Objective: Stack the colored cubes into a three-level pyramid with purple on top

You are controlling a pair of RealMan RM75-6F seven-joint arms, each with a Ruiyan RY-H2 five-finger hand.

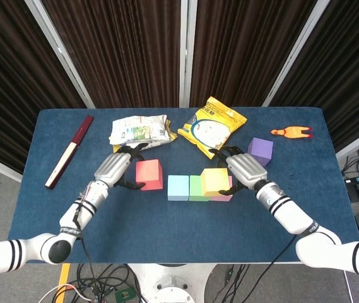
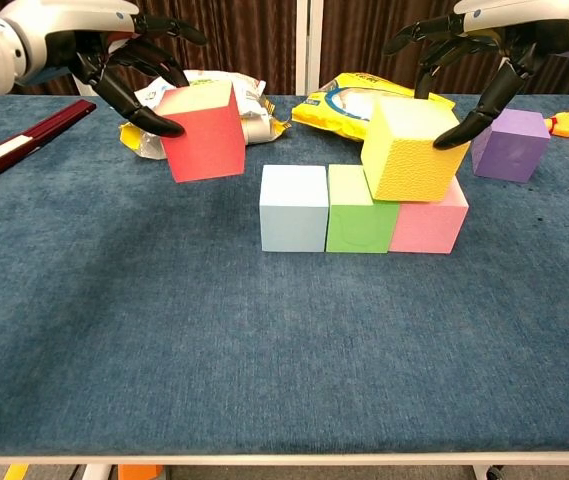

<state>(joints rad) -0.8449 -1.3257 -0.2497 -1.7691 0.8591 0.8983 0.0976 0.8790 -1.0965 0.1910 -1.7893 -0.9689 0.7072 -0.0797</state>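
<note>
— Where's everything relative to the green cube (image 2: 358, 208)?

— Left of it, the left hand (image 2: 114, 45) pinches the red cube (image 2: 204, 132) aloft. Just right, the right hand (image 2: 489, 40) pinches the tilted yellow cube (image 2: 410, 149) on it. The purple cube (image 2: 510, 144) sits farther right.

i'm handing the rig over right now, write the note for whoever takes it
Left hand: holds the red foam cube tilted in the air, left of the row.
Right hand: holds the yellow foam cube tilted over the green/pink seam, low on the row, apparently not yet seated flat.
Done: bottom row of light blue cube, green cube and pink cube side by side on the blue table.
Left: seat yellow, place red over the blue/green seam, then fetch the purple foam cube, on the table right of the row, for the top.
</note>
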